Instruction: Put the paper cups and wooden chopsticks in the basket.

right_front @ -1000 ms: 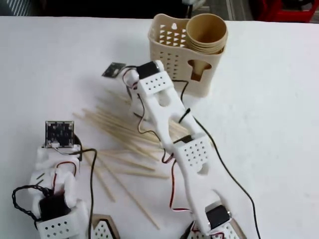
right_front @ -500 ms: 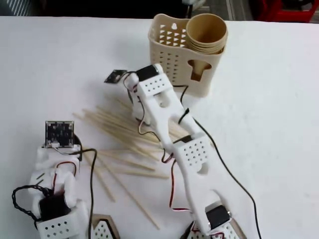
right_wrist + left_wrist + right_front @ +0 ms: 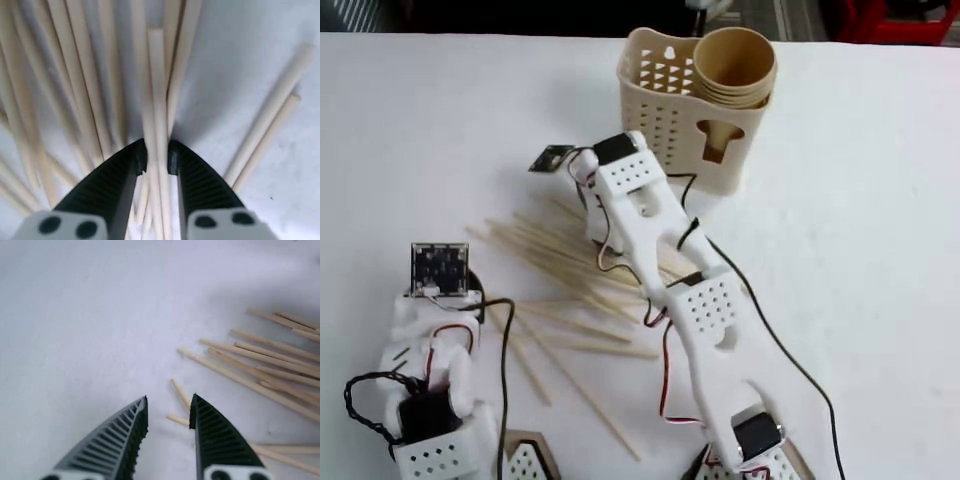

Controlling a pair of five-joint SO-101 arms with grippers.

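I am working with two arms over the white counter. My right arm is stretching from the bottom centre of the high view up toward the middle of the frame. It is lying across the wooden chopsticks, which are fanning out over the counter in the centre-left.

My right end effector is sitting down among those sticks. Its two dark ribbed fingers are drawn nearly together and are pinching one or two of the wooden chopsticks between their tips. More sticks are lying flat beside the fingers, some close against them.

My left arm is sitting folded in the lower left corner of the high view, just beside the near ends of the pile. My left end effector is hanging low over the counter with its fingers spread apart, gripping nothing. The ends of a couple of chopsticks are lying near its tips, and a loose row of others is lying farther off.

The basket is standing upright in the upper centre of the high view, apart from the pile, with my right arm's wrist just below and left of it. The paper cups are sitting nested in a stack in the basket's right part, their rims poking above its wall. All the chopsticks I can see are lying on the counter, outside the basket.
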